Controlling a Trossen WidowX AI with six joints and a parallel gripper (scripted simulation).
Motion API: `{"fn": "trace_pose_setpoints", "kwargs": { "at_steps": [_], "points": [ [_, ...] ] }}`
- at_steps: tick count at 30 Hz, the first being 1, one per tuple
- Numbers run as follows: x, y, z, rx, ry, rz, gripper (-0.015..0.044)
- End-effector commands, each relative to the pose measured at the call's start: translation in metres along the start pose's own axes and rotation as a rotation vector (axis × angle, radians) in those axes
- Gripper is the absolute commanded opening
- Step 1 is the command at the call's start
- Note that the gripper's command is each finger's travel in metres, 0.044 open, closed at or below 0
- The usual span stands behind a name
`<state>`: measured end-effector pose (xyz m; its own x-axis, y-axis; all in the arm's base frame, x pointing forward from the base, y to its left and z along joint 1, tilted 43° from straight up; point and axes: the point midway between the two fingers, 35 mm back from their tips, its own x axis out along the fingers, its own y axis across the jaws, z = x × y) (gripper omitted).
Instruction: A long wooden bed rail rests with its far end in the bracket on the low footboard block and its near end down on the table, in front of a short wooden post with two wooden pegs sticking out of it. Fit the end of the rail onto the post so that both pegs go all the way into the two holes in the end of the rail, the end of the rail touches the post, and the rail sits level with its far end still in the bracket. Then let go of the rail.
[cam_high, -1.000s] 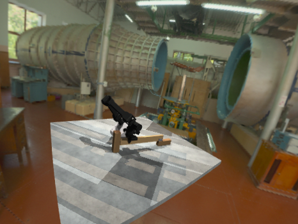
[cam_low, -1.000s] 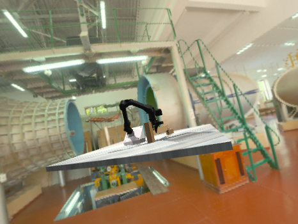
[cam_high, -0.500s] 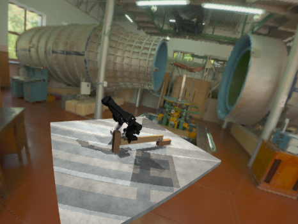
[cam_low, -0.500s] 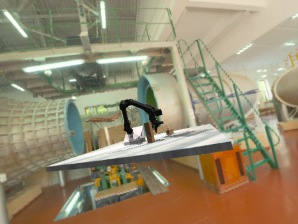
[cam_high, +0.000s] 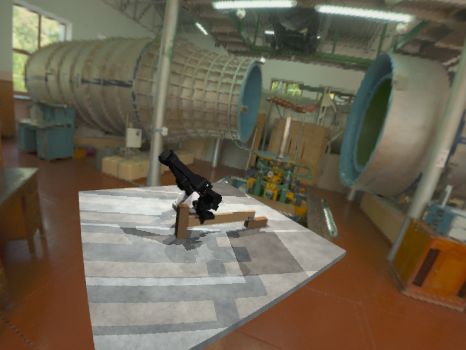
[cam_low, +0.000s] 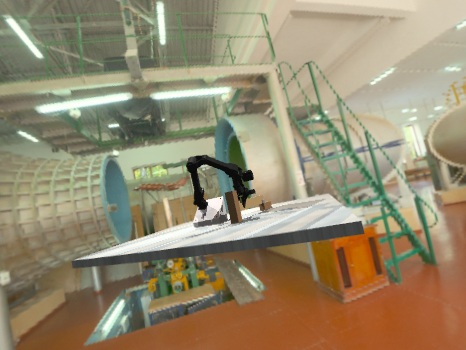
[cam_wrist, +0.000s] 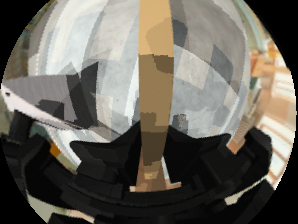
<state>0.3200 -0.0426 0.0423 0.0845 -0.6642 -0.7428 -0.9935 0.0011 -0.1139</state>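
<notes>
The wooden rail runs from the post to the low footboard block, raised off the table and looking about level. Its far end is at the dark bracket on the block. My gripper is shut on the rail near the post, one finger on each side. The upright wooden post stands at the rail's near end. The pegs and holes are hidden, and whether the rail end touches the post cannot be told. In the exterior view, the post and arm hide most of the rail.
The arm's pale base plate stands behind the post on the table. It also shows as a grey wedge at the left of the wrist view. The arm reaches over beside the post. Shadows lie across the patterned tabletop.
</notes>
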Motion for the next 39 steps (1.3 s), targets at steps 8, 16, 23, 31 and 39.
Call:
{"fn": "trace_pose_setpoints", "kwargs": {
  "at_steps": [8, 16, 23, 31, 39],
  "points": [
    [-0.0026, -0.0008, -0.0052, -0.002, 0.007, -0.007, 0.0000],
    [-0.0022, -0.0008, -0.0075, -0.002, 0.007, -0.007, 0.0000],
    [-0.0019, -0.0008, -0.0097, -0.002, 0.007, -0.007, 0.0000],
    [-0.0015, -0.0008, -0.0120, -0.002, 0.007, -0.007, 0.0000],
    [-0.0001, -0.0002, -0.0084, -0.001, 0.002, -0.002, 0.0157]
  ]
}}
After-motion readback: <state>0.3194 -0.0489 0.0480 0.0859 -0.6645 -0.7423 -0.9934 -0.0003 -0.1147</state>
